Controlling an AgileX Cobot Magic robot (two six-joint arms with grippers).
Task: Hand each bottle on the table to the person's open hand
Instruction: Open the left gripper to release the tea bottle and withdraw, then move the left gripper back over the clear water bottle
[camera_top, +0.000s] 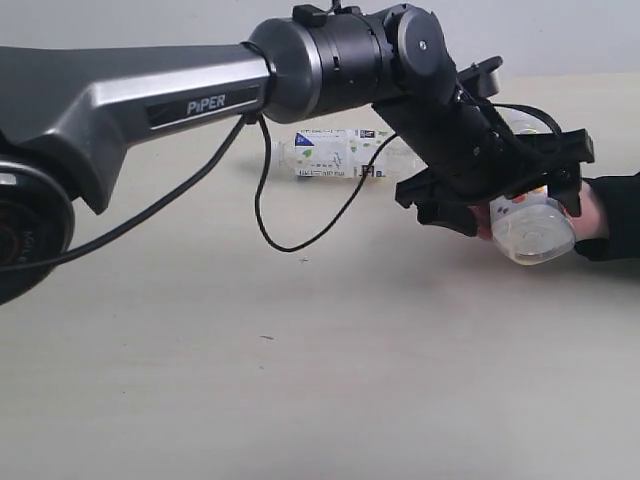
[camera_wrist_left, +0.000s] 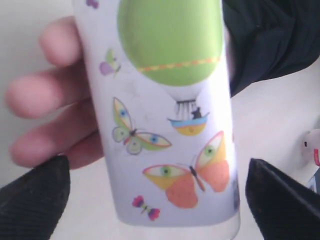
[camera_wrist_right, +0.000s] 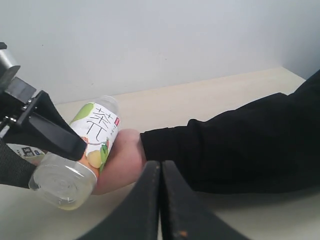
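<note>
L arm (camera_top: 130, 95), grey w/ PIPER lettering, stretches from the left edge of the ext. view past the middle. Its black wrist bends down toward the table on the right side. L gripper (camera_wrist_left: 157, 192) straddles a bottle (camera_top: 535, 235). Jaws stand apart, one finger each side. The L wrist view shows a clear gap btwn each finger and the label, so no grip on it. A black cable (camera_top: 258, 195) hangs in a loop under the arm.

The hand (camera_wrist_right: 122, 160) has that bottle. Bare fingers (camera_wrist_left: 35, 95) curl round its far side, w/ a black sleeve (camera_wrist_right: 240, 145) behind the wrist. Bottle is tilted, clear base toward the ext. camera, low over the table near the right edge. Label shows a green balloon and butterflies in the L wrist view. In the R wrist view it shows green fruit and dark calligraphy.

R gripper (camera_wrist_right: 160, 170) has its fingers pressed together w/ nothing btwn them. It points at the sleeve; contact can't be told.

Second bottle (camera_top: 335, 155) lies on its side on the table (camera_top: 300, 380), behind the arm, well apart from the hand. Its label is white w/ blue and green print.

Table is broad, pale beige, w/ faint grain and a few dark specks. Behind it a plain pale grey wall (camera_wrist_right: 150, 45) meets the table's far edge.
</note>
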